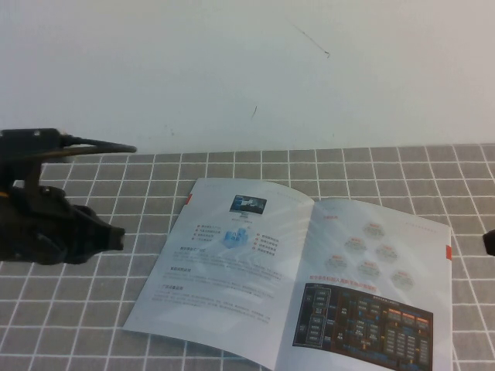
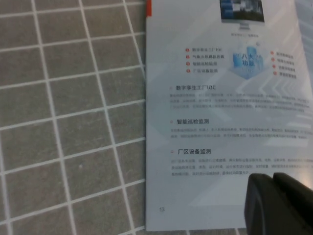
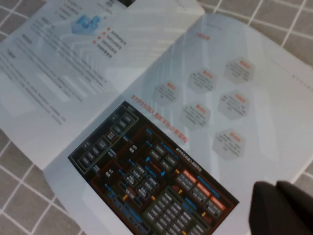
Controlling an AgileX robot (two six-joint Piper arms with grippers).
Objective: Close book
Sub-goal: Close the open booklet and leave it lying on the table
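Book (image 1: 294, 278) lies open flat on the grey gridded surface (image 1: 93, 325), mid-right of the high view, two pages up. Spine runs roughly away from the robot, tilted a bit, so pages fall to L and R of it. L claw (image 1: 108, 236) hangs over the surface just off the L page's outer edge, book to its right; L wrist cam shows the claw tip (image 2: 281, 205) over that page (image 2: 220, 122) near a corner. Spread or pressed together: cannot tell. R claw (image 1: 489, 242) sits at the frame's R edge, near the R page's outer edge; R wrist cam has it (image 3: 283, 210) above the dark diagram page (image 3: 161, 112). State also cannot tell. Both arms close to their own page, neither touching afaict. Nothing else on the surface, white wall (image 1: 232, 69) behind, no obstruction. Prob next: one claw gets under an outer edge and swings that page over the spine; thin glossy pages lie flat, so catching the edge is the hard bit.
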